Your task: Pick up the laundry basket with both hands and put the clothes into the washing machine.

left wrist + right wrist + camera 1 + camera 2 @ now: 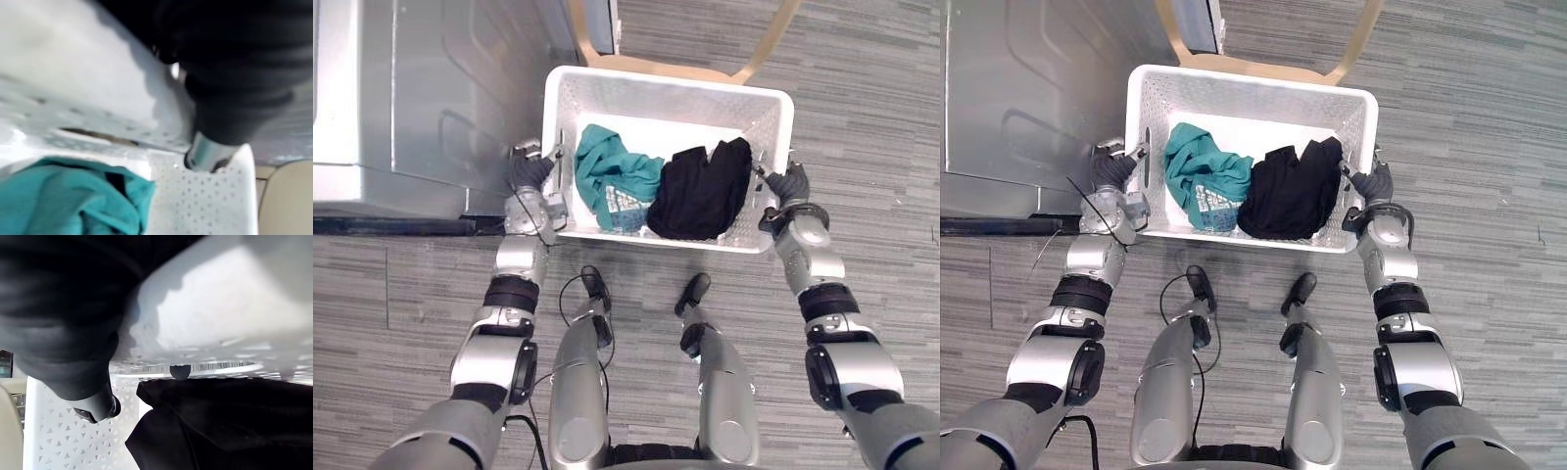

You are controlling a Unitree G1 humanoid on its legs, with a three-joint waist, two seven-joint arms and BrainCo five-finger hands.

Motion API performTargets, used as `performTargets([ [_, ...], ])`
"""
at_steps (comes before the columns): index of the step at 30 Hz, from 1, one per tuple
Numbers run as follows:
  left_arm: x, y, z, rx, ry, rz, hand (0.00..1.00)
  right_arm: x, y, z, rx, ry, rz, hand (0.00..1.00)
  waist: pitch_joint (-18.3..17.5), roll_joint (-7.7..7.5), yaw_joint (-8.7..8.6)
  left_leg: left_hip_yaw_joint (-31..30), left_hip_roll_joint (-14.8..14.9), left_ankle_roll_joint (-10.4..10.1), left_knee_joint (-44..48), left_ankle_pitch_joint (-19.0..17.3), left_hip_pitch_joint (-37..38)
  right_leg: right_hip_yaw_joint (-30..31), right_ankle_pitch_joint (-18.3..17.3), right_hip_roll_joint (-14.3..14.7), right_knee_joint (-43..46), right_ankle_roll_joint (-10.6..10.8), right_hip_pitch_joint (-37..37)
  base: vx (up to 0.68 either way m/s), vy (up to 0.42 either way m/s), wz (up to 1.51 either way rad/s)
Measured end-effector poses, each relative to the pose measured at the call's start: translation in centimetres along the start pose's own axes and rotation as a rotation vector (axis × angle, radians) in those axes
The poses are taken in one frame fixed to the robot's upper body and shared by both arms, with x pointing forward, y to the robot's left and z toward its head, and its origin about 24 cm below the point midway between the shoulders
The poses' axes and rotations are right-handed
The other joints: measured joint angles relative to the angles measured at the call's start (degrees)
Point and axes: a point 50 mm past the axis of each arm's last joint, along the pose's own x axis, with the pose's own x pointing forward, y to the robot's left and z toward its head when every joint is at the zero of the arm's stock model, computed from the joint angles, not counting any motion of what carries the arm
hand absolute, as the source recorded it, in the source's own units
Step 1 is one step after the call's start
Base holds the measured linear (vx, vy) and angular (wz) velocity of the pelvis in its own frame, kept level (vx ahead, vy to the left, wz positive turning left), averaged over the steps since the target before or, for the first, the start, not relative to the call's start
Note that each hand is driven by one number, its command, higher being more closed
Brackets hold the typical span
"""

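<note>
A white perforated laundry basket [666, 84] is held in both my hands by a light wooden chair [658, 67] in front of me. Inside lie a teal garment [612, 176] on the left and a black garment [700, 192] on the right. My left hand [530, 174] grips the basket's left side at the handle slot, its thumb [208, 152] over the rim near the teal garment [63, 196]. My right hand [790, 184] grips the right side, thumb [98, 406] inside the wall and a dark fingertip [180, 371] through the slot above the black garment [220, 426].
The silver-grey washing machine [411, 98] stands at the left, close beside the basket and my left hand. The chair's wooden backrest rises behind the basket. Grey plank floor [881, 117] spreads to the right and behind.
</note>
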Motion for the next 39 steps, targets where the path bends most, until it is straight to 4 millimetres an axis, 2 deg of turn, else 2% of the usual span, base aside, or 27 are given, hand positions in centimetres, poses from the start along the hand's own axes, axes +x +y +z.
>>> performTargets([
  [5,0.0,1.1,1.6,0.009,-0.074,0.008,0.0,-0.2,-2.8,0.9,-0.05,-0.027,-0.047,0.0,0.0,0.01,-0.17,-0.2,0.3,0.0,0.1,0.0,2.5,0.2,-3.3,-0.8,5.0,-0.6,0.4,0.03,-0.04,0.01],
  [8,-0.2,2.8,1.8,0.053,-0.1,0.028,0.0,-0.6,-3.2,1.5,-0.073,-0.061,-0.031,0.0,0.0,0.01,-1.25,-0.1,0.2,-0.1,-0.4,-0.1,4.4,0.2,-4.9,-1.0,6.6,-0.9,1.1,-0.02,-0.063,-0.01],
  [14,-0.7,3.9,3.1,0.151,-0.184,0.033,0.0,-1.4,-4.7,1.7,-0.097,-0.079,-0.047,0.0,0.0,0.0,-1.26,0.3,0.1,-0.4,-2.0,0.2,7.0,0.3,-6.5,-1.2,8.3,-0.7,1.9,-0.02,-0.051,-0.01],
  [17,-1.8,4.5,2.8,0.172,-0.214,0.031,0.0,-2.0,-4.7,2.0,-0.119,-0.109,-0.025,0.0,0.0,0.07,-1.24,0.3,0.1,-0.5,-2.4,0.2,8.9,0.3,-6.9,-1.3,8.8,-0.9,3.4,0.04,-0.036,0.06],
  [21,-5.0,5.0,2.1,0.154,-0.265,-0.003,0.0,-4.5,-6.0,2.4,-0.138,-0.183,-0.033,0.0,-0.2,0.35,-1.22,-0.6,-0.5,-0.8,-2.4,0.4,11.6,-0.5,-7.9,-2.2,10.1,-1.4,6.6,0.08,-0.028,0.18],
  [24,-7.9,5.5,-0.1,0.095,-0.221,0.005,0.0,-7.2,-6.4,0.3,-0.118,-0.167,-0.047,0.0,-2.0,0.41,-1.24,-1.1,-0.7,-1.3,-2.7,-0.5,14.2,-1.5,-9.3,-2.6,10.1,-0.7,9.5,0.08,-0.025,0.16],
  [26,-10.9,5.9,-3.5,0.061,-0.108,0.025,0.0,-10.0,-6.4,-3.4,-0.078,-0.075,-0.048,0.0,-7.2,1.25,-1.32,-1.5,-0.7,-1.9,-2.8,-1.5,14.7,-2.2,-10.3,-2.5,9.8,0.0,10.7,0.14,-0.034,0.13],
  [27,-11.7,6.0,-4.2,0.05,-0.077,0.023,0.0,-10.8,-6.4,-4.4,-0.066,-0.047,-0.051,0.0,-8.0,1.63,-1.35,-1.7,-0.7,-2.0,-2.9,-1.7,15.4,-2.6,-10.6,-2.5,9.5,0.3,11.7,0.14,-0.018,0.21],
  [29,-14.5,6.3,-6.5,0.018,0.017,0.031,0.0,-13.6,-6.0,-7.5,-0.005,0.054,-0.06,0.0,-11.2,2.44,-1.27,-2.0,-0.9,-2.2,-4.0,-2.1,17.7,-3.2,-11.0,-2.3,8.7,0.7,14.4,0.11,-0.007,0.16],
  [30,-15.1,6.4,-7.0,0.009,0.04,0.029,0.0,-14.2,-5.8,-8.1,0.01,0.071,-0.059,0.0,-11.9,2.65,-1.23,-2.0,-0.9,-2.3,-4.3,-2.1,18.2,-3.4,-11.0,-2.2,8.3,0.8,14.9,0.09,-0.006,0.06],
  [32,-17.2,6.1,-8.7,-0.032,0.129,0.005,0.0,-15.8,-4.7,-9.9,0.063,0.131,-0.045,0.0,-13.8,3.08,-1.31,-2.0,-0.9,-2.5,-5.0,-2.2,20.1,-4.1,-11.0,-1.8,7.2,0.8,17.3,0.08,0.0,0.1],
  [35,-18.9,4.9,-10.6,-0.082,0.227,-0.048,0.0,-17.5,-2.9,-11.7,0.114,0.206,0.003,0.0,-15.6,3.04,-1.18,-2.1,-0.6,-2.9,-5.7,-2.5,22.2,-4.5,-11.2,-1.5,6.3,1.1,19.7,0.04,-0.004,0.09],
  [37,-20.8,3.6,-12.6,-0.112,0.348,-0.117,0.0,-18.8,-0.4,-13.2,0.158,0.273,0.072,0.0,-17.6,3.03,-1.22,-2.3,-0.4,-3.2,-5.7,-3.0,24.2,-5.0,-11.1,-0.7,5.0,1.4,22.4,0.05,0.004,0.07],
  [39,-21.7,2.5,-13.7,-0.146,0.417,-0.157,0.0,-19.3,1.2,-13.9,0.179,0.311,0.123,0.0,-17.8,3.2,-1.3,-3.4,0.4,-3.5,-4.5,-4.1,25.4,-6.0,-11.5,0.3,4.3,1.9,25.3,0.01,-0.029,0.23],
])
